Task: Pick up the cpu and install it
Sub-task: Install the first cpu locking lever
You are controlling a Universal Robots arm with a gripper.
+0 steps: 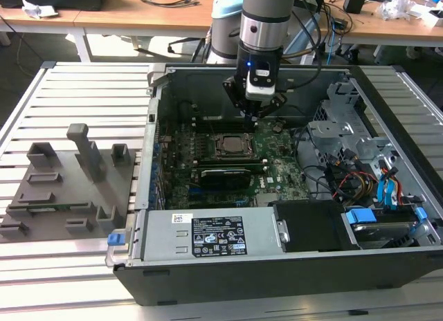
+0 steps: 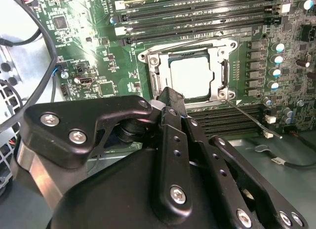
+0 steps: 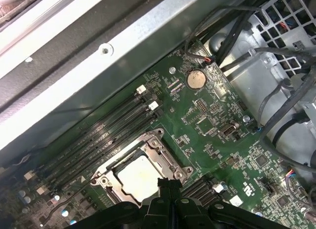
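Note:
The cpu [image 2: 190,77], a pale silvery square, lies flat inside the metal socket frame [image 2: 148,58] on the green motherboard [image 1: 277,172]. It is seen there in both wrist views [image 3: 136,177] and in the exterior view [image 1: 230,145]. My gripper [image 1: 250,115] hangs inside the open computer case, a little above the board and just beside the socket's edge. Its black fingers are pressed together with nothing between them in both wrist views [image 2: 170,96] [image 3: 167,183]. The cpu is apart from the gripper.
Grey plastic tray blocks [image 1: 62,189] sit on the slatted table at the exterior view's left. Inside the case are the power supply [image 1: 214,234], a drive cage with cables [image 1: 346,138], memory slots [image 2: 197,12] beside the socket, and the case wall [image 3: 123,46].

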